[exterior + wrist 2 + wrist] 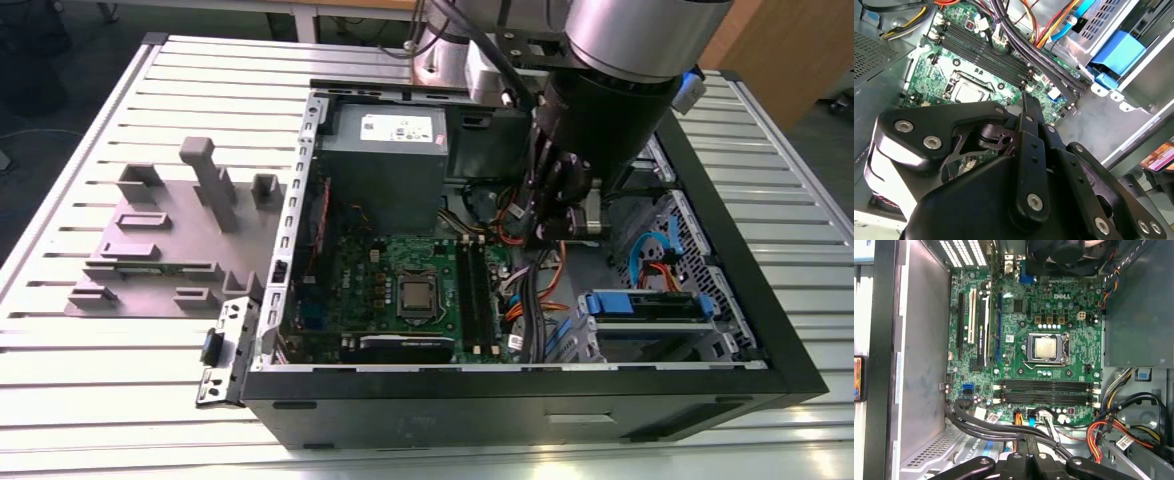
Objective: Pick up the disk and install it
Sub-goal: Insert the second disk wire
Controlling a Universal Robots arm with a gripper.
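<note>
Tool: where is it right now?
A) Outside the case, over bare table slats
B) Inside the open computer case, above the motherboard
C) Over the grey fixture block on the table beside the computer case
B: the exterior view shows the tool hanging inside the open computer case, and both wrist views look past it onto the green motherboard.

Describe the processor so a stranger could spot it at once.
Start at the open black computer case on the slatted table. On its floor lies the green motherboard; near its middle sits the processor. It is the one square silver plate in a metal frame, unlike the long black memory slots beside it.
</note>
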